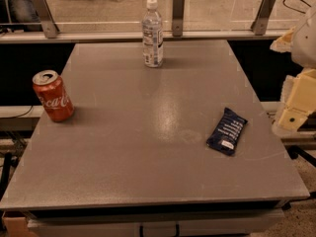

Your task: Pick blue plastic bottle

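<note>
The blue plastic bottle point(152, 33) is a small clear bottle with a white cap and a bluish-white label. It stands upright near the far edge of the grey table point(148, 147), about in the middle. My gripper point(295, 105) shows as cream-coloured parts at the right edge of the view, beyond the table's right side. It is far from the bottle and holds nothing that I can see.
A red Coca-Cola can point(52, 96) stands near the table's left edge. A dark blue flat snack packet point(227, 131) lies on the right side, close to the gripper. A glass barrier with metal posts point(178, 13) runs behind the table.
</note>
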Robot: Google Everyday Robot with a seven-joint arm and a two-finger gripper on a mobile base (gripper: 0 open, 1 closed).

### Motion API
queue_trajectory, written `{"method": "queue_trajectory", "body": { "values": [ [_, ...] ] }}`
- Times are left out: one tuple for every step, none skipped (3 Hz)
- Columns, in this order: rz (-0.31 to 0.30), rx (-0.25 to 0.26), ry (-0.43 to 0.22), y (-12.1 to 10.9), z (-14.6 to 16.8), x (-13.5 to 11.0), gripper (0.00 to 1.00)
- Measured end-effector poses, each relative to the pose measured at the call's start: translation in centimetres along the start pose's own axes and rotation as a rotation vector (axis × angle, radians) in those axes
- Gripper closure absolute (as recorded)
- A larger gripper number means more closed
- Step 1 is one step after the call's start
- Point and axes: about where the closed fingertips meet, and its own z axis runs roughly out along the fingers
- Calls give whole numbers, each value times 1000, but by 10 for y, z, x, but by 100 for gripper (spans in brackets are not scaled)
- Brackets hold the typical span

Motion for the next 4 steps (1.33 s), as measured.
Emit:
{"method": "queue_trajectory", "body": {
  "values": [
    [0,0,0,0,0,0,0],
    [-5,9,-40,-14,12,-10,0],
    [-5,28,-91,-37,30,-22,0],
    [2,55,-148,-60,46,-32,0]
  ]
}}
